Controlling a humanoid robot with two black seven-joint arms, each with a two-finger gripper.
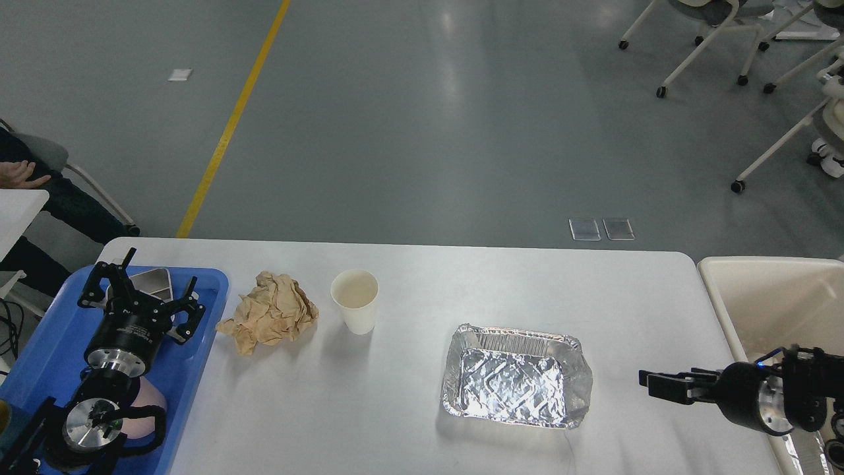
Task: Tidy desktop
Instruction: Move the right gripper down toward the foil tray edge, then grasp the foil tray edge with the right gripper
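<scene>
The white desktop (527, 290) holds a crumpled brown paper (270, 313), a white paper cup (356, 300) standing upright and an empty foil tray (514, 382). My left gripper (142, 290) is open and empty, hovering over the blue tray (46, 343) at the desk's left end, just above a small metal tin (155, 280). My right gripper (659, 386) points left over the desk's right edge, a short way right of the foil tray. Its dark fingers overlap, so their gap does not show.
A cream bin (765, 297) stands off the desk's right end. A pink object (150, 396) lies in the blue tray under my left arm. A seated person (26, 175) is at the far left. Rolling chairs (725, 39) stand on the grey floor beyond.
</scene>
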